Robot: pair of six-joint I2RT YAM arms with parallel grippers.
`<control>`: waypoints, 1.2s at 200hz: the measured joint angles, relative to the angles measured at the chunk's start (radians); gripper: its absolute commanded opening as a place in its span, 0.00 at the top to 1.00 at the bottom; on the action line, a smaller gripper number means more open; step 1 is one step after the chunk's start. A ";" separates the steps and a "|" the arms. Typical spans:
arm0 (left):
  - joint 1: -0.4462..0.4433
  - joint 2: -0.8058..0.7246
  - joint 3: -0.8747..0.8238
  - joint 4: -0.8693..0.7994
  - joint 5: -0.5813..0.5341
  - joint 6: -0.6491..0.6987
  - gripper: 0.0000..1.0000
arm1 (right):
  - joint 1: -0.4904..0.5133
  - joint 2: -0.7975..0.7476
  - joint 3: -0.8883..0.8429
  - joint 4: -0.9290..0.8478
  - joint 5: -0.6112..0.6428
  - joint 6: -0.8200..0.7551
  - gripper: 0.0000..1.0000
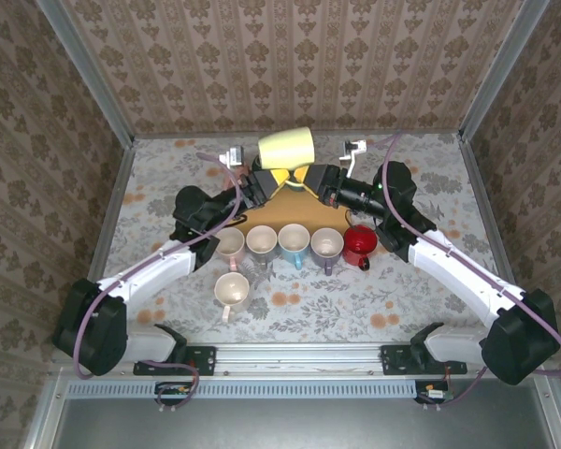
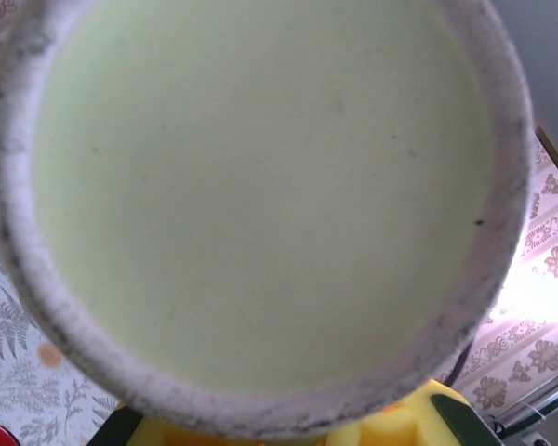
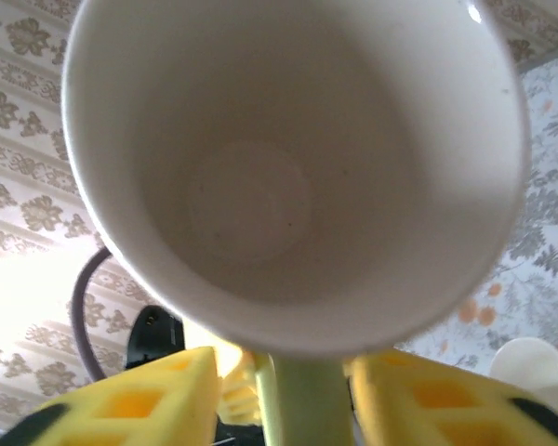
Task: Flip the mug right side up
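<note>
A pale yellow-green mug (image 1: 287, 148) hangs in the air over the back of the table, lying on its side. Its grey-rimmed base (image 2: 260, 186) faces the left wrist camera, and its white inside (image 3: 260, 186) faces the right wrist camera. My left gripper (image 1: 277, 181) is shut on the mug from below, its yellow fingers (image 2: 400, 423) just under the base. My right gripper (image 3: 293, 395) stands open astride the mug's handle (image 3: 302, 400). A gap shows between the handle and the left finger (image 3: 139, 400), while the right finger (image 3: 428, 395) is close beside the handle.
Under the grippers lies a wooden board (image 1: 262, 220). In front of it stands a row of upright mugs, from a pinkish one (image 1: 230, 245) to a red one (image 1: 360, 245). Another white mug (image 1: 232, 290) stands nearer. Patterned walls close in the table on three sides.
</note>
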 measured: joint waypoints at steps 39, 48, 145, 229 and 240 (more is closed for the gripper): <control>-0.007 -0.001 -0.008 0.017 0.002 -0.011 0.96 | -0.003 0.005 0.000 -0.003 -0.016 0.005 0.99; -0.008 -0.006 -0.015 0.018 0.000 -0.011 0.75 | -0.004 0.005 0.000 -0.009 -0.018 0.000 1.00; 0.010 -0.364 -0.040 -0.551 -0.059 0.343 0.19 | 0.109 -0.194 0.094 -0.615 0.221 -0.438 1.00; 0.022 -0.399 0.265 -1.321 -0.431 0.919 0.20 | 0.542 -0.264 0.234 -1.333 0.809 -0.715 1.00; 0.022 -0.392 0.259 -1.338 -0.450 0.955 0.20 | 0.605 -0.286 0.228 -1.417 0.884 -0.679 1.00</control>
